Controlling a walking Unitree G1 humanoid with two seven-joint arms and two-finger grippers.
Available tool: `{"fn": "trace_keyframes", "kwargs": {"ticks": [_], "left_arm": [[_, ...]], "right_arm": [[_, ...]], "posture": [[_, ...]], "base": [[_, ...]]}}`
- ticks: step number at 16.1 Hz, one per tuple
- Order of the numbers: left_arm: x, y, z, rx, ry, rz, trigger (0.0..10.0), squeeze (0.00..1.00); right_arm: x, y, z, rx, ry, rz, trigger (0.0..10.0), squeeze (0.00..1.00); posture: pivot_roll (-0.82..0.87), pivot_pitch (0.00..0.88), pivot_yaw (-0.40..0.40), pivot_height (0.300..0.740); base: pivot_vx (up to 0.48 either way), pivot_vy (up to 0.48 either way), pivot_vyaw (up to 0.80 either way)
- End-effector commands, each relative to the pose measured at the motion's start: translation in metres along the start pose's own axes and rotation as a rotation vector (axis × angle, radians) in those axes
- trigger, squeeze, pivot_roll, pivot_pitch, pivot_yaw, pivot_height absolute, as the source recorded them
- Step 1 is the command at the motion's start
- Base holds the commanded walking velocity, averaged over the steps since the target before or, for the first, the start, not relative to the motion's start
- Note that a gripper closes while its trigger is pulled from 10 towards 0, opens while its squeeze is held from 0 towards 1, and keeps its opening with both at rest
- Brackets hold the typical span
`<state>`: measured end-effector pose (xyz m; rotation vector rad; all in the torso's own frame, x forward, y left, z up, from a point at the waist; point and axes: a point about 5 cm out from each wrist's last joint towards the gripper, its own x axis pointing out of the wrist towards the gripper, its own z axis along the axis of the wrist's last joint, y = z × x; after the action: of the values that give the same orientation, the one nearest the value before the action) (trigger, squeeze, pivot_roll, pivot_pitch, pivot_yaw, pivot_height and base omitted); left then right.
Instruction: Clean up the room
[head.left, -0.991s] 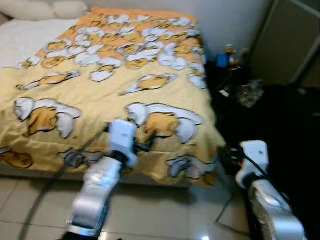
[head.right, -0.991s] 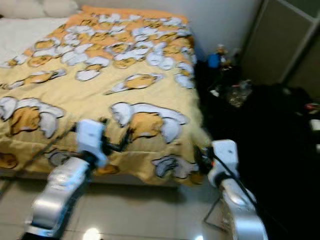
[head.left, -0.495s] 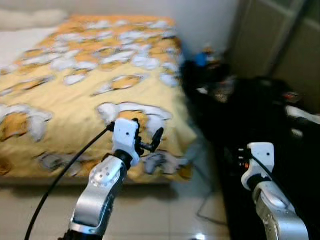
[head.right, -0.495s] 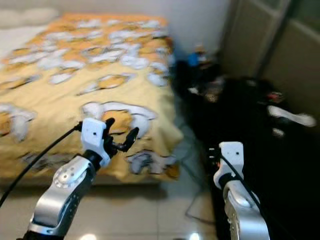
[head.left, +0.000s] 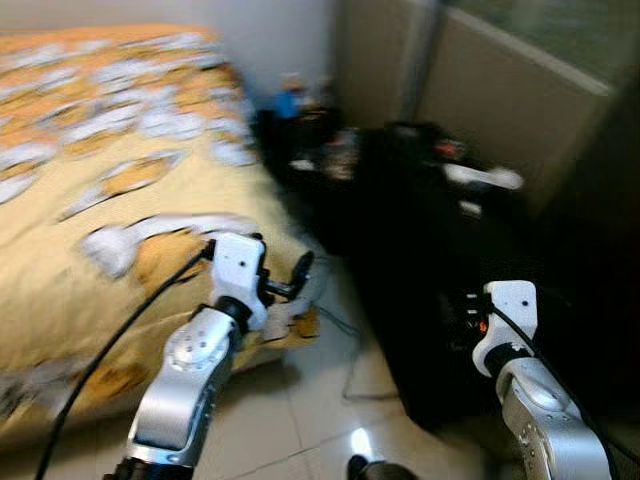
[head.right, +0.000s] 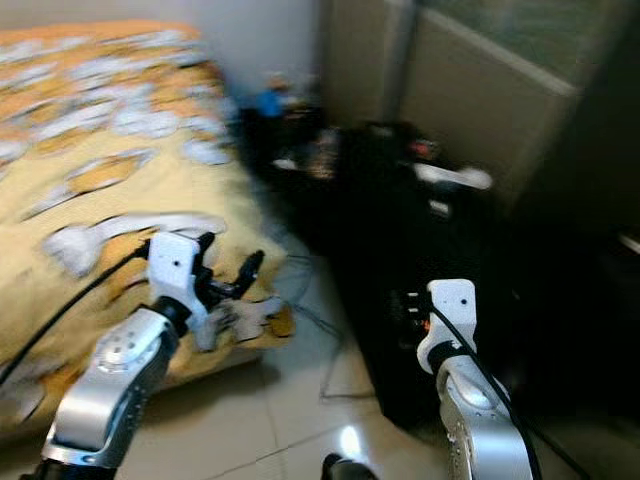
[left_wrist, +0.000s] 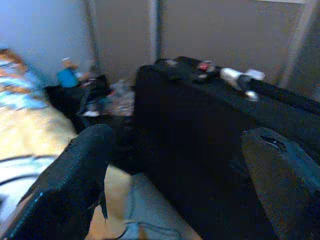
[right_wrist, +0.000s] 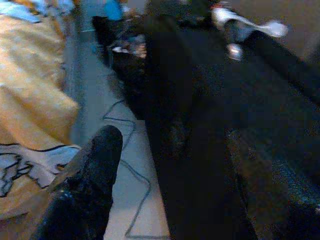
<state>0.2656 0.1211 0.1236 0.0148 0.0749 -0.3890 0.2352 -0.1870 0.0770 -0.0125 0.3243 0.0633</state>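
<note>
Bedroom, mid-tidy: yellow cartoon-print bed quilt (head.left: 90, 230) at frame left lies spread; clutter incl. a white object (head.left: 482, 178) sits atop the tall black cabinet (head.left: 420, 260) at ctr-right. Left gripper (head.left: 290, 285) and right gripper (right_wrist: 165, 165) both spread wide, holding nothing.

I can read no text, label, brand or number anywhere before me; the views are too blurred.

glossy tiled floor (head.left: 300, 420), cloth bedspread (head.left: 70, 230).
</note>
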Motion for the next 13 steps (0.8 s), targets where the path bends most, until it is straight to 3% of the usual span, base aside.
{"fn": "trace_keyframes", "kwargs": {"ticks": [1, 3, 6, 10, 13], "left_arm": [[0.0010, -0.0035, 0.0028, -0.003, -0.018, -0.023, 10.0, 0.00], [0.0008, -0.0036, 0.0036, -0.015, -0.022, -0.028, 10.0, 0.00], [0.0002, -0.0038, 0.0029, -0.021, -0.021, -0.029, 10.0, 0.00], [-0.0029, 0.0017, -0.0018, -0.011, 0.001, 0.011, 10.0, 0.00], [-0.0069, -0.0007, -0.0049, 0.009, 0.014, -0.027, 10.0, 0.00]], "right_arm": [[-0.0005, -0.0011, 0.0044, -0.004, -0.004, 0.002, 10.0, 0.00], [0.0005, -0.0004, 0.0063, -0.008, -0.005, 0.011, 10.0, 0.00], [0.0020, 0.0018, 0.0075, -0.023, -0.003, 0.033, 10.0, 0.00], [0.0026, 0.0058, 0.0048, -0.065, 0.019, 0.076, 10.0, 0.00], [0.0051, 0.0021, 0.0043, -0.071, 0.031, 0.055, 10.0, 0.00]], "posture": [[-0.13, 0.000, 0.024, 0.740], [-0.13, 0.000, 0.020, 0.740], [-0.12, 0.000, 0.013, 0.740], [-0.12, 0.000, 0.004, 0.740], [-0.11, 0.000, -0.001, 0.740]], "base": [[0.000, 0.000, -0.79], [0.315, 0.000, -0.61], [0.322, 0.000, 0.00], [0.000, 0.000, 0.00], [0.000, 0.000, 0.00]]}}
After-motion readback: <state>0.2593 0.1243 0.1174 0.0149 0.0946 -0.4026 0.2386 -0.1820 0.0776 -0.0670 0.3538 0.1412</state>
